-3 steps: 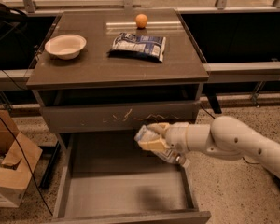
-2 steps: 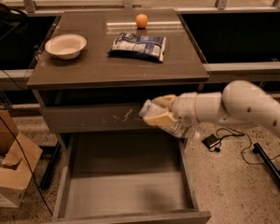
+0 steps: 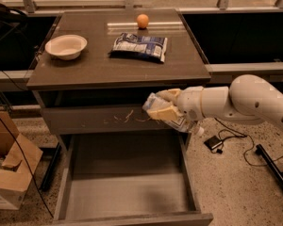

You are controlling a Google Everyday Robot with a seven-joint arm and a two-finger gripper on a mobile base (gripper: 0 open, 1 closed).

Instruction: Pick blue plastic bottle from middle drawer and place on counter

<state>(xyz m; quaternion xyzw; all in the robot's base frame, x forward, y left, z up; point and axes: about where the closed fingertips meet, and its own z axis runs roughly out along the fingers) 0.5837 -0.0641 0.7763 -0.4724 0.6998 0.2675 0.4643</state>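
My gripper (image 3: 162, 105) is shut on the blue plastic bottle (image 3: 175, 120), a small clear bottle with a pale label and a white cap pointing down to the right. It is held in front of the scratched drawer front, above the right side of the open middle drawer (image 3: 127, 199), whose grey floor lies bare. The counter (image 3: 99, 65) is the dark top of the cabinet just above and behind the gripper. My white arm (image 3: 245, 100) reaches in from the right.
On the counter stand a white bowl (image 3: 66, 46), a blue-and-white snack bag (image 3: 140, 46) and an orange ball (image 3: 142, 20). A cardboard box (image 3: 9, 173) stands on the floor at left. Cables and a black stand lie on the floor at right.
The gripper has risen with the bottle out of the middle drawer, up to the level of the scratched drawer front, and the arm has lifted with it.
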